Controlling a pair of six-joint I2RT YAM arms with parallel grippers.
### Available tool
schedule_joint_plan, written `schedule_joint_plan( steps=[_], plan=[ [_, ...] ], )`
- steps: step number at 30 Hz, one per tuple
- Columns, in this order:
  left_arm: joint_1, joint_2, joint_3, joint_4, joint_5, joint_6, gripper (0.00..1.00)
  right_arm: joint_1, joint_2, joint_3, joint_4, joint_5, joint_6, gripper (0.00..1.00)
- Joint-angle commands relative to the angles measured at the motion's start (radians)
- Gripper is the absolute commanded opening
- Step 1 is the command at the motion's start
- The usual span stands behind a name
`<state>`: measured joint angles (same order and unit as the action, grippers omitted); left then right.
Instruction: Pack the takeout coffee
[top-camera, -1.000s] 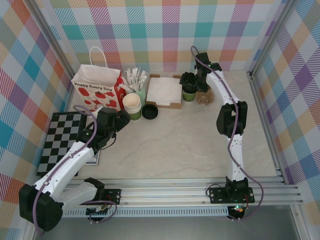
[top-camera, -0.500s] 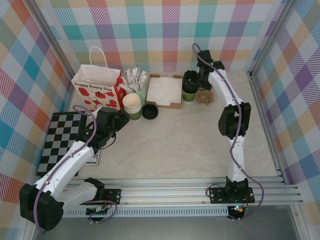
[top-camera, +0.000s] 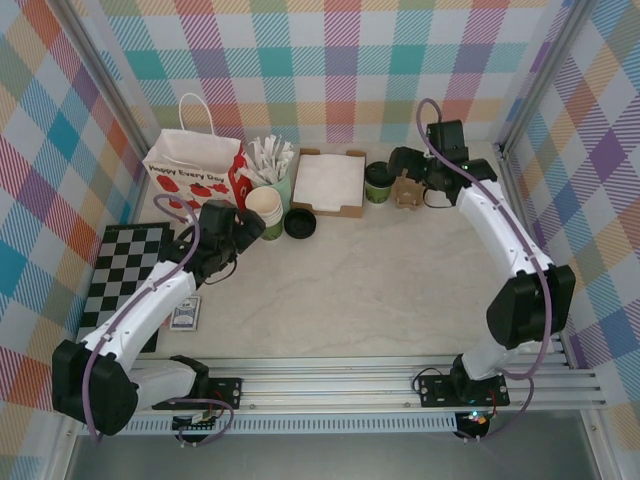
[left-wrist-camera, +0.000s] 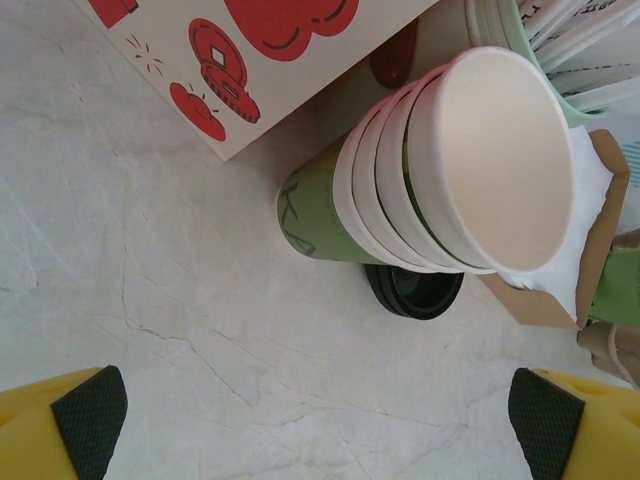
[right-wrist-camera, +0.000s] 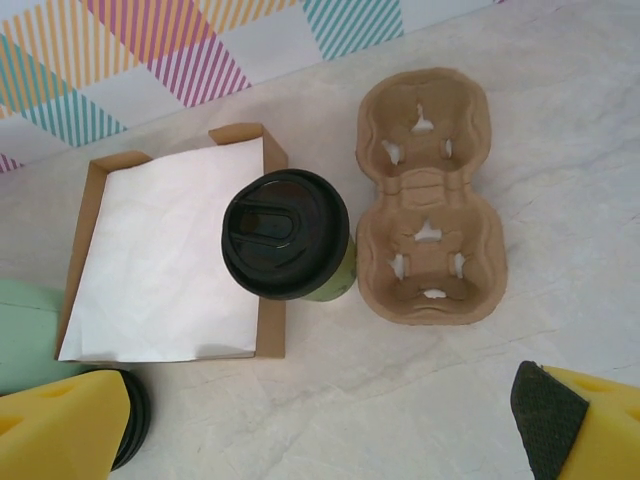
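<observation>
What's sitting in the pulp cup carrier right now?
Nothing: both wells of the cup carrier are empty. The takeout coffee stands lidded on the table beside it, so what it holds is hidden.

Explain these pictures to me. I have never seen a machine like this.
Two robot arms are bolted at the near edge of the table. The wide picture looks down from above; the other two come from a camera on each wrist, with yellow fingertips at the bottom corners. The left end effector, open, faces a stack of cream cups beside a paper bag. The right end effector, open, faces the lidded coffee cup, standing between a napkin tray and a cardboard cup carrier. Nothing is held.
</observation>
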<state>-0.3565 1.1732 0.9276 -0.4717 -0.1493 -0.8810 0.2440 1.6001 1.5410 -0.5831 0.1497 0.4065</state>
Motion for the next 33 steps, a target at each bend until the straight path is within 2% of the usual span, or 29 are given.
schedule_joint_plan(
  steps=[1,6,9,12,16,19,22,26,27,30,33],
  plan=[
    [0.023,0.013,0.083,-0.067,0.008,0.049,1.0,-0.024,-0.04,-0.105,0.057,0.038,0.044,1.0],
    [0.048,0.066,0.263,-0.25,-0.025,0.149,1.0,-0.053,-0.113,-0.238,0.103,0.039,0.103,1.0],
    [0.105,0.098,0.39,-0.357,-0.056,0.187,1.0,-0.055,-0.124,-0.26,0.109,0.023,0.124,1.0],
    [0.165,0.111,0.489,-0.369,-0.061,0.209,1.0,-0.056,-0.121,-0.255,0.11,0.008,0.14,1.0],
    [0.232,0.135,0.595,-0.355,-0.107,0.187,0.98,-0.055,-0.121,-0.238,0.101,-0.001,0.145,1.0],
    [0.257,0.181,0.665,-0.34,-0.07,0.169,0.92,-0.055,-0.129,-0.233,0.084,-0.001,0.141,1.0],
    [0.257,0.278,0.784,-0.439,-0.065,0.128,0.9,-0.055,-0.142,-0.247,0.068,0.007,0.141,1.0],
    [0.256,0.36,0.886,-0.505,-0.125,0.092,0.87,-0.055,-0.162,-0.267,0.053,0.016,0.143,1.0],
    [0.257,0.371,0.902,-0.506,-0.155,0.091,0.85,-0.055,-0.167,-0.273,0.052,0.016,0.141,1.0],
    [0.257,0.402,0.957,-0.536,-0.176,0.098,0.64,-0.055,-0.177,-0.282,0.04,0.014,0.141,1.0],
    [0.257,0.386,0.933,-0.528,-0.189,0.086,0.44,-0.055,-0.184,-0.292,0.041,0.002,0.14,1.0]
  ],
)
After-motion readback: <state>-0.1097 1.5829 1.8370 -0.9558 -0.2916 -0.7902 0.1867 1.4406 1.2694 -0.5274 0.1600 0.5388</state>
